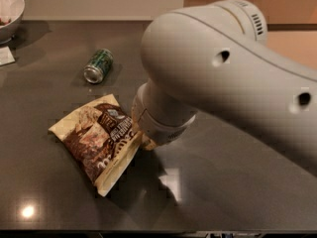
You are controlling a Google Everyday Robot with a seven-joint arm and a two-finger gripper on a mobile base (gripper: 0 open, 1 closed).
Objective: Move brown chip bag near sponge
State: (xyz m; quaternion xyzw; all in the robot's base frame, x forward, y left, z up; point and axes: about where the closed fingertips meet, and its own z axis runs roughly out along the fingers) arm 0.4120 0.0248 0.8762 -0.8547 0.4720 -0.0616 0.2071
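Note:
The brown chip bag (96, 140) lies flat on the dark table (237, 182), left of centre, cream edges with a dark brown middle. The big white arm comes in from the right, and its wrist (158, 115) hangs just over the bag's right edge. The gripper sits under that wrist, mostly hidden from this view. Only a small pale yellow sliver of the gripper's fingers shows at the wrist's lower edge, right against the bag's right side.
A green drink can (98, 66) lies on its side behind the bag. A white bowl (11, 6) and a white card (6, 56) sit at the far left. The table's front edge runs along the bottom.

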